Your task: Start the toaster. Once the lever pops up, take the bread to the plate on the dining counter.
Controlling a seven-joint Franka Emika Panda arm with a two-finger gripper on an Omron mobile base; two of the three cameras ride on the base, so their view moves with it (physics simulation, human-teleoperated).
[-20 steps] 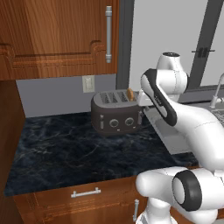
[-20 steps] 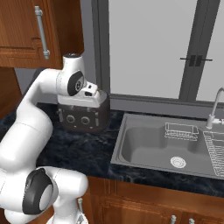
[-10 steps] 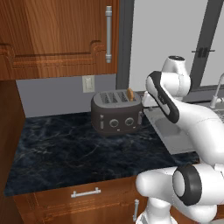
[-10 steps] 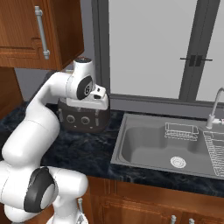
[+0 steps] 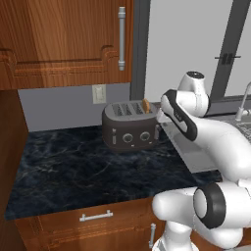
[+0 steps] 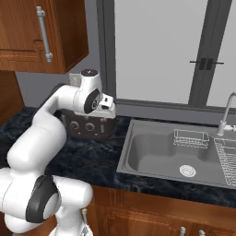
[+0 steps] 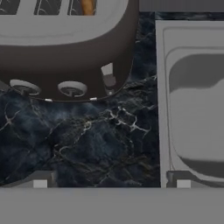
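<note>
The gripper (image 7: 111,183) stood spread wide above bare marble, fingertips (image 7: 40,181) cut off low. At eleven o'clock sat the toaster (image 7: 65,52), top cropped; the bread (image 7: 87,6) poked from a far slot, mostly hidden.

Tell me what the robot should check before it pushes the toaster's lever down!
1. Bread sits in a toaster slot: ok.
2. Lever in sight, on the toaster's front near the sink-side corner: ok.
3. Fingers open wide, holding nothing: ok.
4. Fingers lined up over the lever: not ok, they hang over the counter in front.
5. Lever up or down: up.
</note>
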